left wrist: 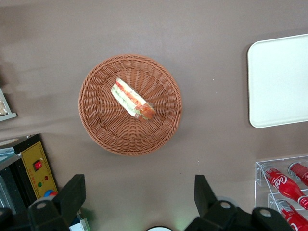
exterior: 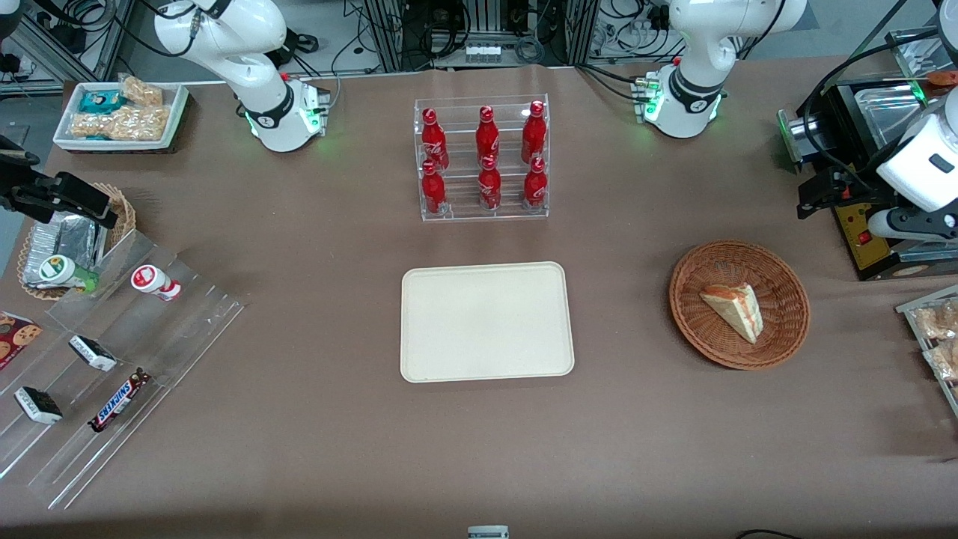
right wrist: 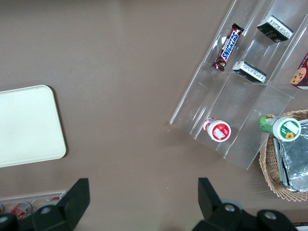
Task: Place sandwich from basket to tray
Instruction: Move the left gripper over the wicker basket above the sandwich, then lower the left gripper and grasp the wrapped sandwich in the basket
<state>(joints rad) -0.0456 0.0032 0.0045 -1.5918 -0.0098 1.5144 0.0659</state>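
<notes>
The sandwich, a pale triangular wedge with orange and green layers, lies in the round reddish-brown wicker basket. The cream tray lies flat mid-table, toward the parked arm's end from the basket, with nothing on it. My left gripper hangs open above the table, farther from the front camera than the basket and apart from it. Its black fingers stand wide with only brown tablecloth between them.
A clear rack of red bottles stands farther from the front camera than the tray. A black machine with a yellow panel sits beside the gripper. Snack packets lie at the working arm's end. An acrylic snack shelf is at the parked arm's end.
</notes>
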